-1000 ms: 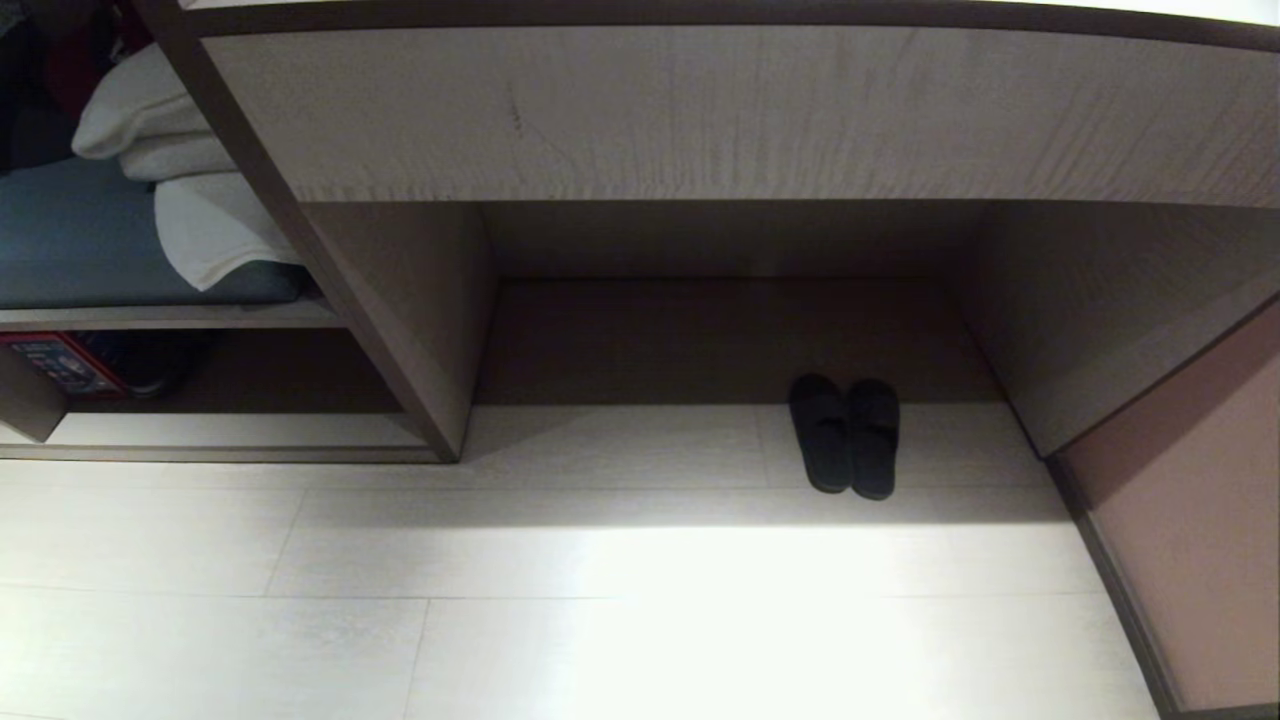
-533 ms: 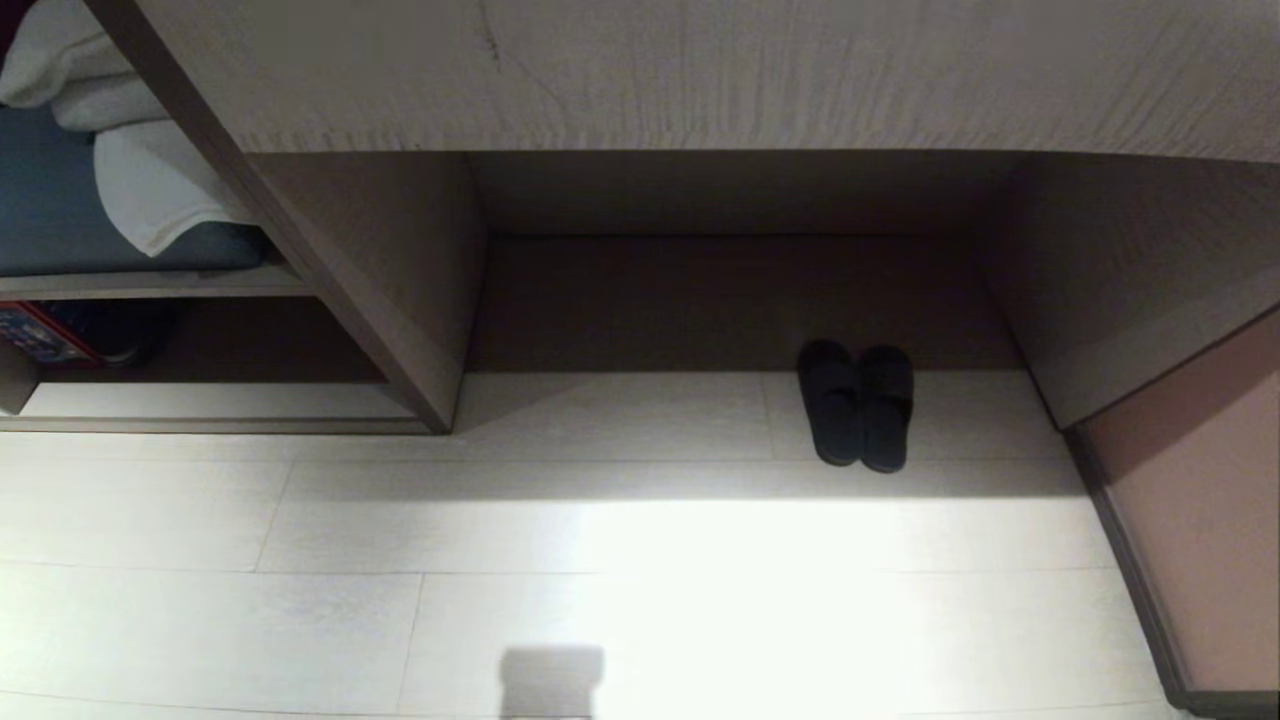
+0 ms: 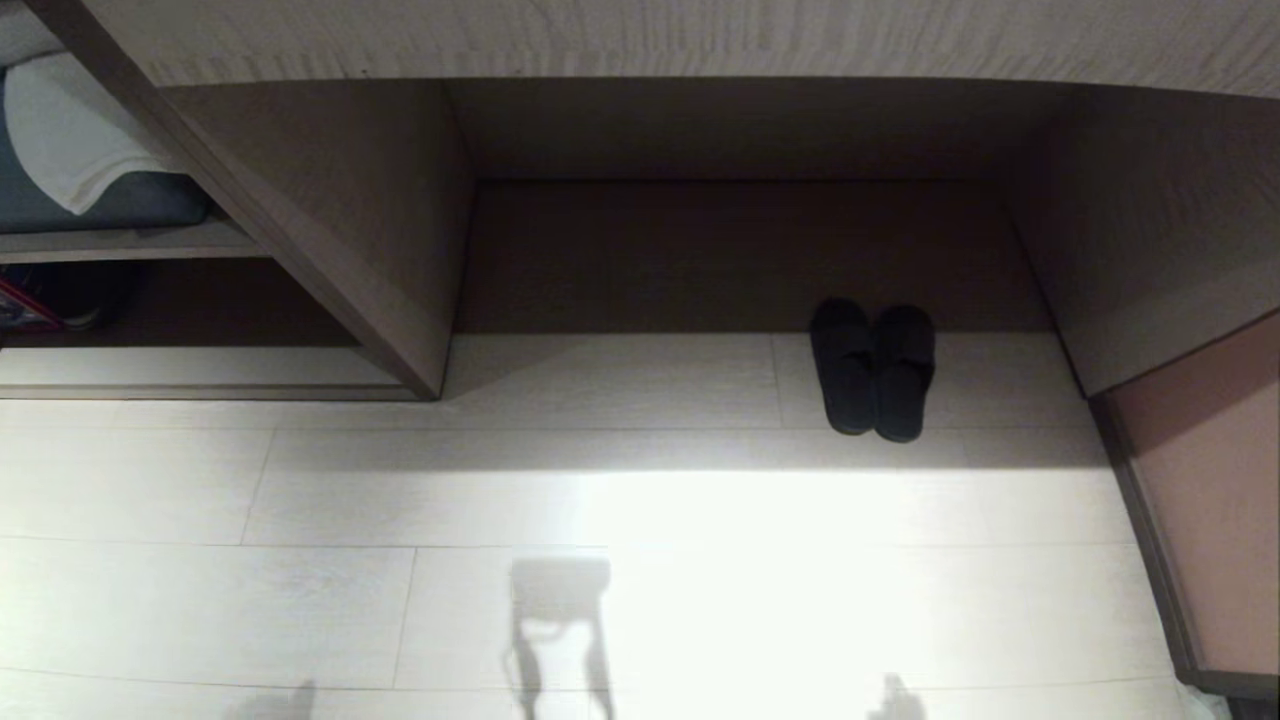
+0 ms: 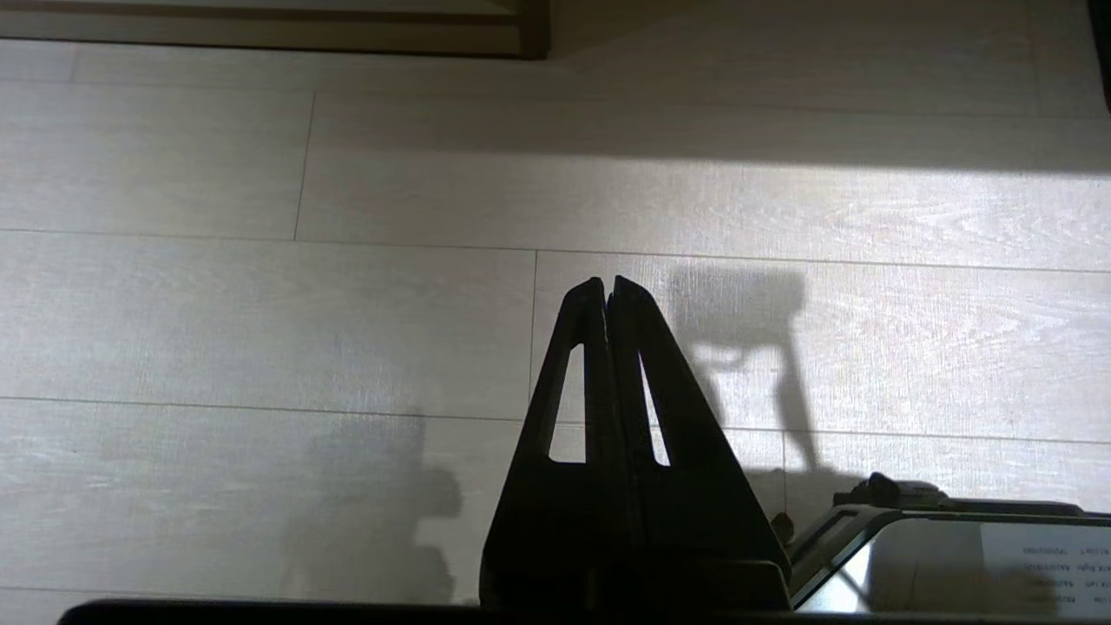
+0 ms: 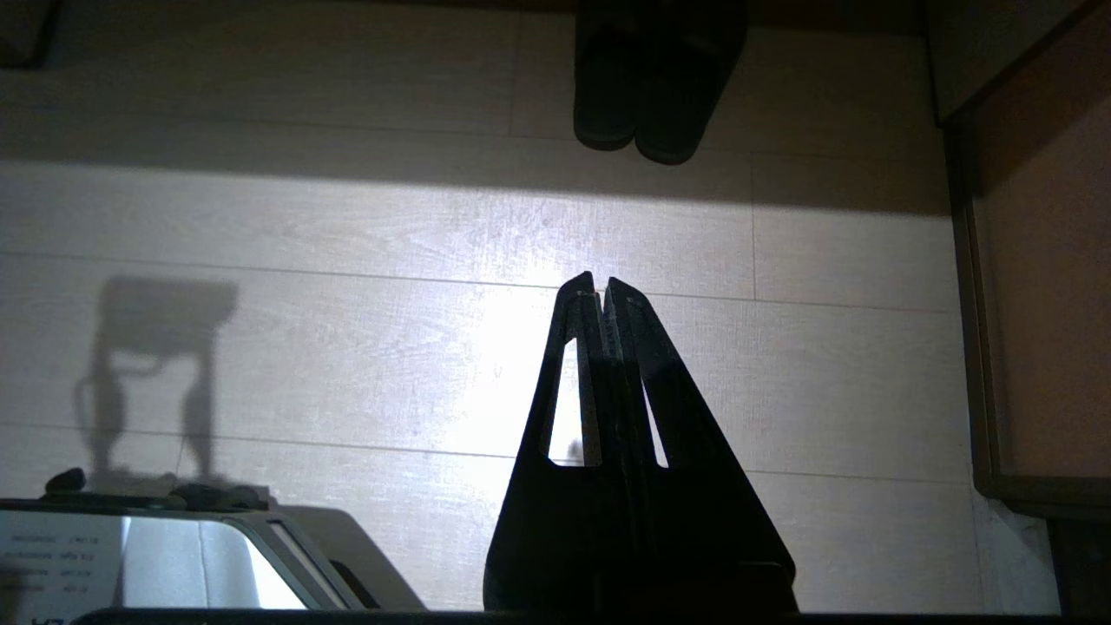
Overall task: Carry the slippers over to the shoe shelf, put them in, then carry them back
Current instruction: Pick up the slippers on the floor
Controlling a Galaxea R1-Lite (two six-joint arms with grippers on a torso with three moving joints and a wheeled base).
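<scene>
A: Nothing among the things has moved since the earlier frame; only the robot has moved closer, and the scene sits higher.

B: And the arms?

A: Left end effector (image 4: pixel 607 291) and right end effector (image 5: pixel 599 286) hang above the floor (image 3: pixel 300 480), fingers pressed together, holding nothing.

B: The slippers (image 3: pixel 873 370)?

A: Dark, matching, side by side, touching, at the recess mouth (image 3: pixel 740 250), right of the shoe shelf (image 3: pixel 190 365). Tiny print on the robot's base (image 4: pixel 1033 555) can't be read.

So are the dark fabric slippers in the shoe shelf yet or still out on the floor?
Out. The pair of dark fabric slippers lies side by side on the pale wood floor, under the desk recess; neither hand holds them.
</scene>
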